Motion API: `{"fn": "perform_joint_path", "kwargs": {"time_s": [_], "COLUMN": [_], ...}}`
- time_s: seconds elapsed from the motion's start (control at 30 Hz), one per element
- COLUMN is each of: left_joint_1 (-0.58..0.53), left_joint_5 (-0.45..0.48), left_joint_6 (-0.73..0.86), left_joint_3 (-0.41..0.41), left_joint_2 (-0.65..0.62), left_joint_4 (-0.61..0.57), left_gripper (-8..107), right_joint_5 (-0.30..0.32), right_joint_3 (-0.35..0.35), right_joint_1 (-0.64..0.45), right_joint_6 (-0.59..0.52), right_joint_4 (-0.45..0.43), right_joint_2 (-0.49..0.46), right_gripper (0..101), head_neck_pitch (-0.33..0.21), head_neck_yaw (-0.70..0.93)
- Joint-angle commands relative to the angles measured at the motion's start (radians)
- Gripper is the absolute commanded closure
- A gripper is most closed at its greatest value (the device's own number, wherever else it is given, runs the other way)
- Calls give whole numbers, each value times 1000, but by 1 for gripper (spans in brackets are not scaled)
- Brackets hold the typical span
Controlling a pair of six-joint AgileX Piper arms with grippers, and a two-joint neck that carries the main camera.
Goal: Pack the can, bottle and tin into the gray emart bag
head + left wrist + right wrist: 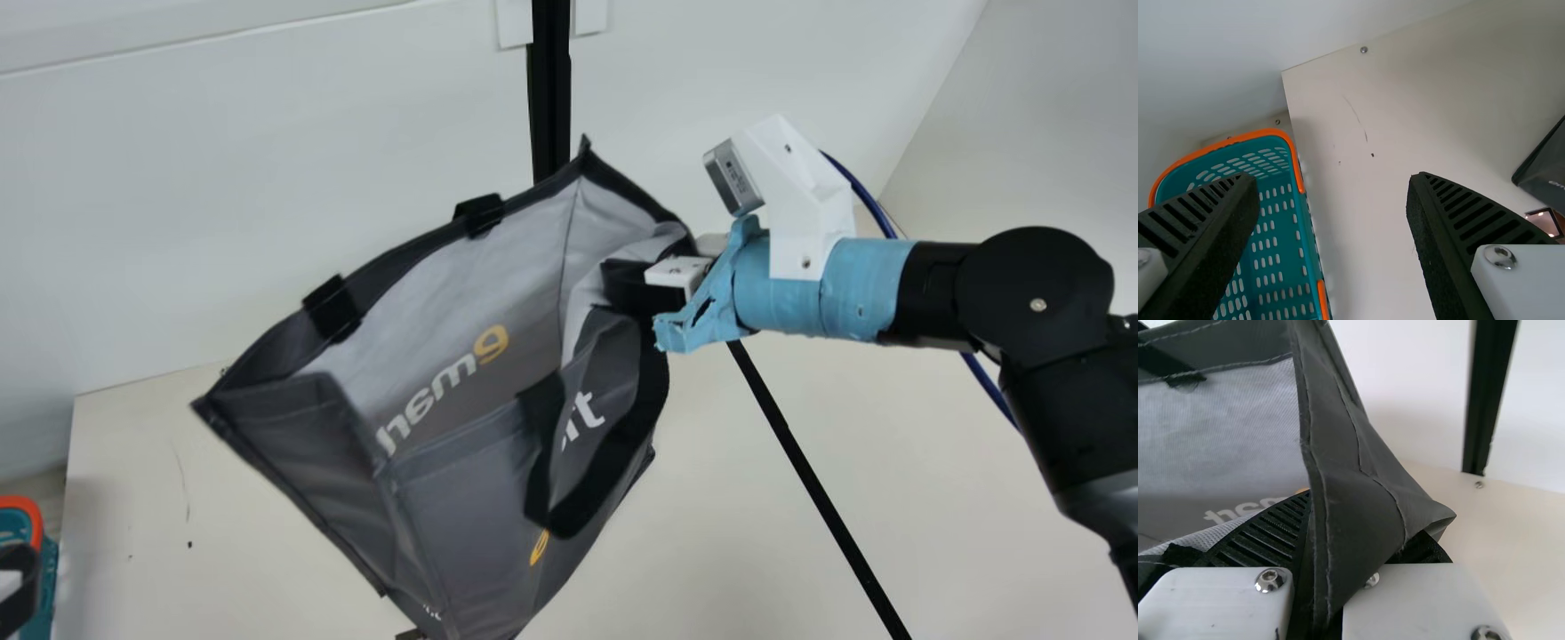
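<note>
While the left gripper (18, 591) is open, its two fingers wide apart with nothing between them, the right gripper (653, 289) is closed on the gray bag (498, 498). It pinches the bag's wall near the upper rim; in the right wrist view the folded gray cloth is caught between the ribbed fingers, with one finger inside the bag and the other outside.

From that grip the bag hangs out in front of the right gripper, tilted, its wide mouth spread open and its pale lining in sight. A black strap (613, 462) loops down the bag's outside, just below the same gripper. Whether the bag's bottom touches the table (782, 533) I cannot tell.

Beneath the left gripper, one finger overlaps a teal basket (1275, 260) with an orange rim in the left wrist view, and the cream tabletop shows between the fingers. Past the other finger lies part of the bag, well apart from that gripper, and near it a small shiny thing (1543, 221) with a dark edge, too cut off to name.

Behind the bag, beyond the right gripper, a black post (550, 98) stands against the white wall (222, 178). Below that gripper a black strip (818, 480) runs at a slant.
</note>
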Motion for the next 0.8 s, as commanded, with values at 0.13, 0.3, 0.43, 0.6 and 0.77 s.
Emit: {"fn": "perform_joint_path", "kwargs": {"time_s": [0.13, 0.3, 0.43, 0.6, 0.77], "left_joint_1": [0, 0, 0, 0, 0], "left_joint_5": [-2, -4, 0, 1, -1], "left_joint_6": [0, 0, 0, 0, 0], "left_joint_3": [0, 0, 0, 0, 0], "left_joint_2": [0, 0, 0, 0, 0], "left_joint_4": [0, 0, 0, 0, 0], "left_gripper": [9, 9, 9, 9, 9], "right_joint_5": [-46, -63, -78, -94, -96], "right_joint_3": [-45, -80, -106, -138, -167], "right_joint_1": [-21, -43, -67, -109, -159], "right_joint_6": [52, 109, 161, 228, 276], "right_joint_4": [-77, -150, -215, -299, -358], "right_joint_2": [9, 15, 21, 33, 47], "right_gripper": [101, 101, 101, 101, 101], "head_neck_pitch": [-23, -23, -23, -23, -23], "head_neck_yaw": [-1, -1, -1, -1, -1]}}
